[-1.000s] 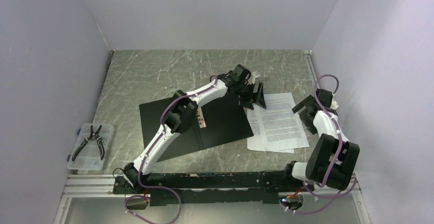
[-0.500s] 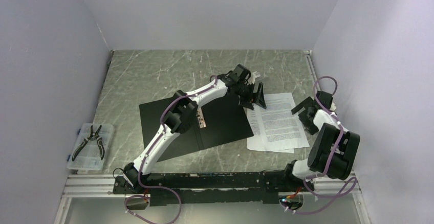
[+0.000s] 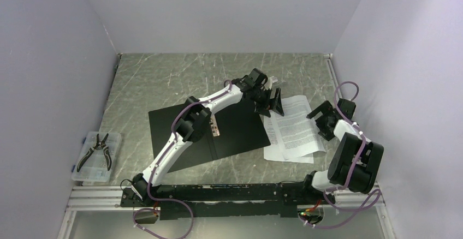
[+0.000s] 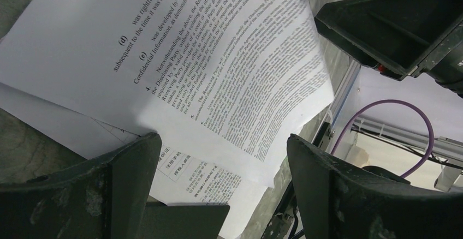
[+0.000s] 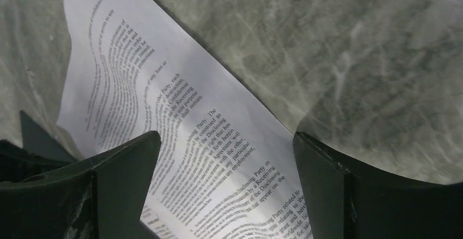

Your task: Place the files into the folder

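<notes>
I see the left gripper and right gripper both spread and empty at the files, just right of the folder, so a sideways shove risks creasing them.

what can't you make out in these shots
- How many files there are: in the top view the sheets overlap, and both wrist views cut them off at the edges.
- Whether the folder clip is open or shut: it is too small in the top view.
- Whether the right gripper touches the paper: the right wrist view does not show contact, and in the top view the gripper covers that spot.
- The lower sheet's print: in the left wrist view it is mostly hidden under the top sheet.
</notes>
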{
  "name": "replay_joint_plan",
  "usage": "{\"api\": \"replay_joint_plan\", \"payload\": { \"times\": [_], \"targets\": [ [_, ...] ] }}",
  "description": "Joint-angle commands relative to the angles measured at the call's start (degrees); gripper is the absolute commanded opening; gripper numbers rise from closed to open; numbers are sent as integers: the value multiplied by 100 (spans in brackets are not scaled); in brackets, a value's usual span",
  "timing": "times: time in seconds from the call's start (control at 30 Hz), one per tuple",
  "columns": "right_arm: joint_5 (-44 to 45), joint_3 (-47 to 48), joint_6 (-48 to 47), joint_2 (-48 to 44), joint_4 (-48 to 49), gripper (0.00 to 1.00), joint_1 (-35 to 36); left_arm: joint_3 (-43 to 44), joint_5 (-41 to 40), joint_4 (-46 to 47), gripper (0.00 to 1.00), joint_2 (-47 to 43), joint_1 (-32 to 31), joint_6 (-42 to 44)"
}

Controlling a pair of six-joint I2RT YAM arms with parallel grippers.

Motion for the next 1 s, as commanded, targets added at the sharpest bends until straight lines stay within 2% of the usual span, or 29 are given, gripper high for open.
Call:
{"api": "replay_joint_plan", "payload": {
  "times": [0.0,0.23,0.37,0.97],
  "targets": [
    [-803,-351,194,91,9,97,15,139,36,-123,93,195,-20,77],
    [-1175,-496,208,-112,115,93,15,147,74,-97,93,214,-20,78],
    [-1150,-481,140,-317,-8,86,15,147,72,-91,93,215,-5,70],
    [-890,-151,-126,-1026,-608,30,16,136,38,-112,93,232,18,49]
  ]
}}
